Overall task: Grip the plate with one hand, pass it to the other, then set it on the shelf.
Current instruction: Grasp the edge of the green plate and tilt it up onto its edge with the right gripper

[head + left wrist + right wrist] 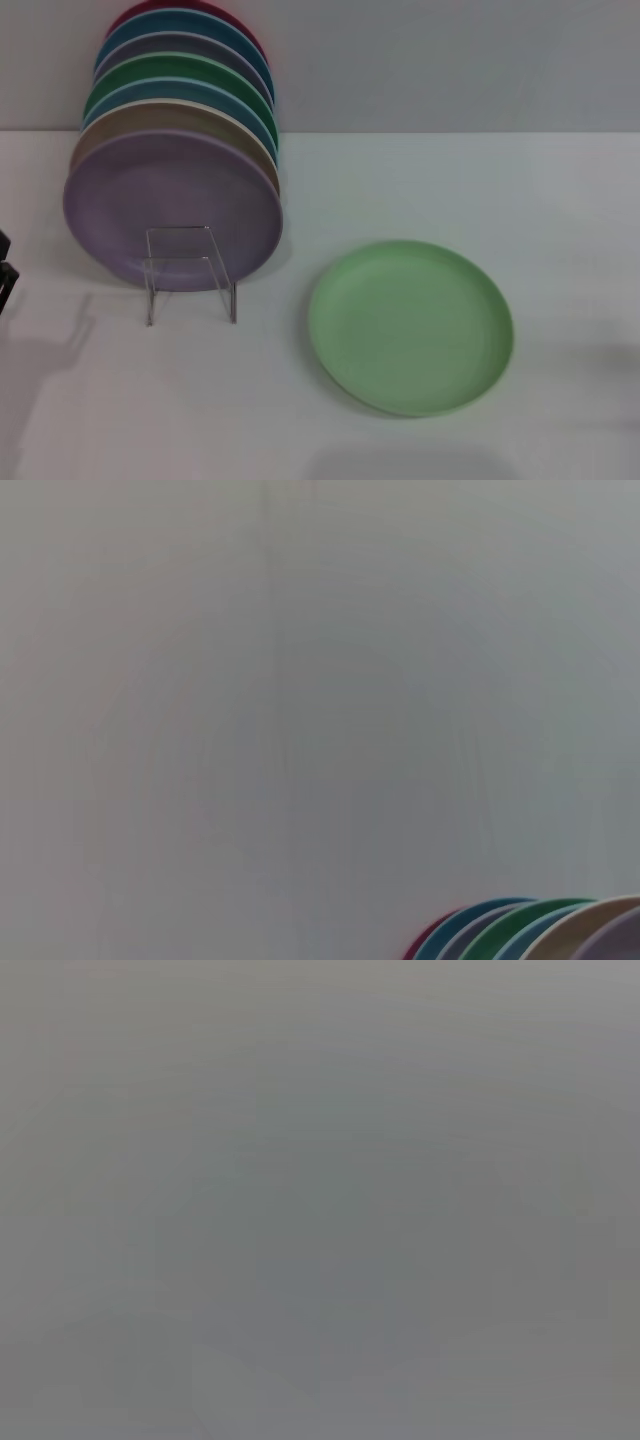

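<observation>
The light mint-green plate (411, 326) lies flat on the white table, right of centre in the head view. The metal wire stand (189, 272) stands left of it, in front of a row of upright plates. A black part of my left gripper (5, 270) shows at the left edge of the head view, well away from the plate. My right gripper is out of view. The right wrist view shows only plain grey. Nothing is held that I can see.
Several plates lean upright in a row behind the stand, the lilac-purple plate (172, 210) in front and a darker green plate (180, 75) further back. Their tops show in the left wrist view (530, 935). A grey wall stands behind the table.
</observation>
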